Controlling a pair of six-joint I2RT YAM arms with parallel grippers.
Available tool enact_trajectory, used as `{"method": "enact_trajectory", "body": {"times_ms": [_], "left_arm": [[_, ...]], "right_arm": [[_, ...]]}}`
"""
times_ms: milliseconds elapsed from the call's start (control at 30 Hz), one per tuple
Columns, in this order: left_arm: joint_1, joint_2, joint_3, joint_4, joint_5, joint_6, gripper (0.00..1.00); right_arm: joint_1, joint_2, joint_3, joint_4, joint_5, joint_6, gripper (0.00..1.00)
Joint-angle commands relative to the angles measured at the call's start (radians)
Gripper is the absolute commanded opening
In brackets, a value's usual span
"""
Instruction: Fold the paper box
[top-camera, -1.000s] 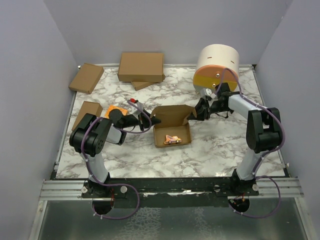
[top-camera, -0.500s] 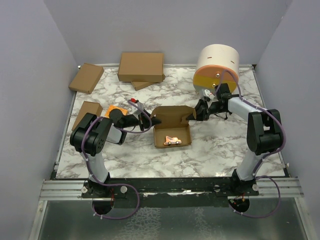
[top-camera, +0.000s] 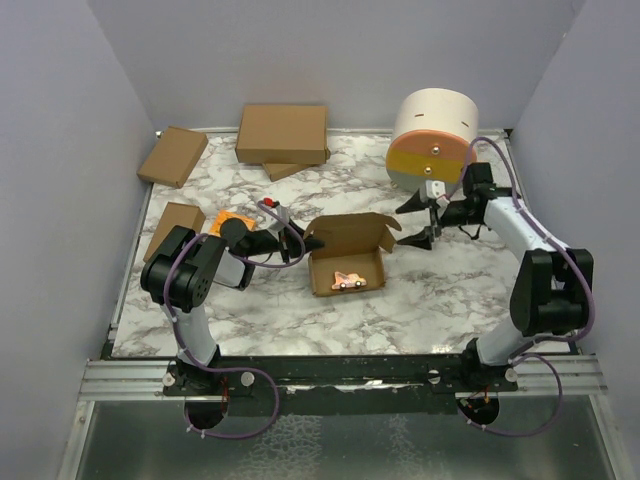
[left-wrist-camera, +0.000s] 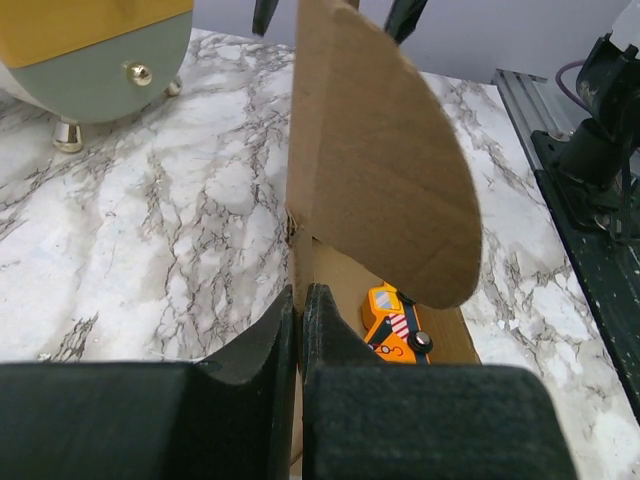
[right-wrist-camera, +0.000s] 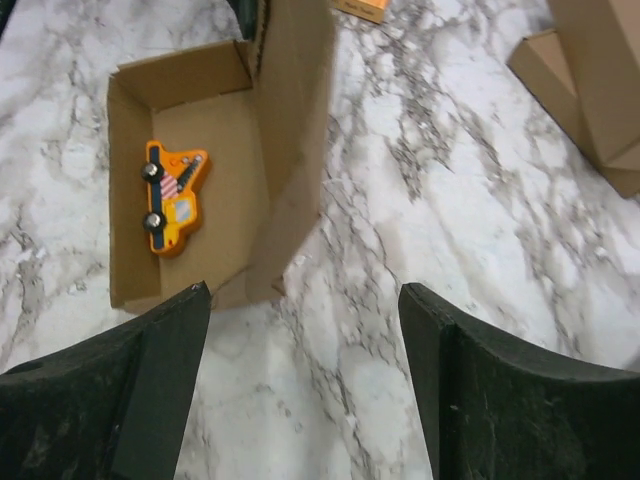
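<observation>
The paper box (top-camera: 350, 233) lies open in the middle of the table, its lid raised along the far side. An orange toy car (top-camera: 347, 280) lies inside it. My left gripper (top-camera: 300, 241) is shut on the left side of the box's raised lid; in the left wrist view the fingers (left-wrist-camera: 270, 345) pinch the cardboard edge, with a rounded flap (left-wrist-camera: 380, 170) rising ahead and the toy car (left-wrist-camera: 395, 325) beyond. My right gripper (top-camera: 418, 222) stands open to the right of the box, apart from it. In the right wrist view the box (right-wrist-camera: 180, 120) and the car (right-wrist-camera: 172, 195) lie beyond the open gripper (right-wrist-camera: 305, 300).
A round white-and-orange container (top-camera: 433, 140) stands at the back right, close behind my right gripper. Larger brown cartons (top-camera: 282, 133) sit at the back, with others at the far left (top-camera: 173, 155) and beside my left arm (top-camera: 174, 228). An orange booklet (top-camera: 228, 220) lies by the left arm.
My right gripper has let go of the box's right flap, opened wide and drawn back to the right. The left gripper still holds the left side of the raised lid.
</observation>
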Motion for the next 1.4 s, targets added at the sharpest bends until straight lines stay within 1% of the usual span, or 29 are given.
{"method": "enact_trajectory", "body": {"times_ms": [0, 133, 233, 300, 400, 500, 567, 667, 733, 833, 933, 967, 1000, 1033, 1133, 1267, 1367], "left_arm": [[-0.002, 0.016, 0.008, 0.247, 0.023, 0.021, 0.0], [-0.003, 0.018, 0.011, 0.248, 0.023, 0.018, 0.0], [-0.005, 0.017, 0.01, 0.248, 0.021, 0.019, 0.0], [-0.005, 0.015, 0.011, 0.246, 0.02, 0.019, 0.0], [-0.007, 0.016, 0.012, 0.248, 0.018, 0.017, 0.0], [-0.007, 0.016, 0.013, 0.248, 0.017, 0.014, 0.0], [-0.006, 0.017, 0.014, 0.248, 0.016, 0.009, 0.0], [-0.007, 0.022, 0.015, 0.248, 0.014, 0.004, 0.0], [-0.007, 0.023, 0.016, 0.247, 0.011, 0.003, 0.01], [-0.007, 0.021, 0.011, 0.246, 0.006, 0.001, 0.03], [-0.007, 0.021, 0.008, 0.246, -0.003, -0.001, 0.05], [-0.006, 0.02, 0.008, 0.245, -0.01, -0.007, 0.05], [-0.005, 0.019, 0.005, 0.245, -0.019, -0.011, 0.06], [-0.003, 0.015, -0.002, 0.245, -0.031, -0.01, 0.1], [0.006, -0.007, -0.03, 0.244, -0.077, -0.012, 0.29], [0.015, -0.074, -0.099, 0.245, -0.152, 0.008, 0.55], [0.021, -0.147, -0.162, 0.244, -0.227, 0.018, 0.68]], "right_arm": [[-0.094, -0.059, 0.055, -0.182, 0.017, -0.16, 0.77], [-0.102, -0.089, 0.135, -0.275, -0.001, -0.144, 0.78], [-0.096, -0.112, 0.168, -0.225, -0.046, 0.003, 0.8], [-0.069, -0.132, 0.162, -0.157, -0.036, 0.12, 0.8], [0.008, -0.178, 0.104, -0.021, 0.039, 0.269, 0.8], [0.096, -0.213, 0.025, 0.143, 0.159, 0.386, 0.81], [0.141, -0.21, 0.021, 0.19, 0.237, 0.412, 0.8], [0.193, -0.172, 0.066, 0.179, 0.316, 0.395, 0.77], [0.219, -0.142, 0.097, 0.174, 0.361, 0.389, 0.7], [0.234, -0.105, 0.128, 0.178, 0.402, 0.402, 0.52], [0.236, -0.096, 0.134, 0.183, 0.404, 0.407, 0.28], [0.236, -0.097, 0.133, 0.182, 0.4, 0.404, 0.21], [0.235, -0.099, 0.132, 0.18, 0.396, 0.398, 0.16], [0.235, -0.104, 0.129, 0.176, 0.393, 0.389, 0.13], [0.236, -0.122, 0.114, 0.17, 0.384, 0.368, 0.08], [0.236, -0.136, 0.101, 0.175, 0.374, 0.375, 0.07], [0.236, -0.132, 0.104, 0.172, 0.364, 0.383, 0.07]]}}
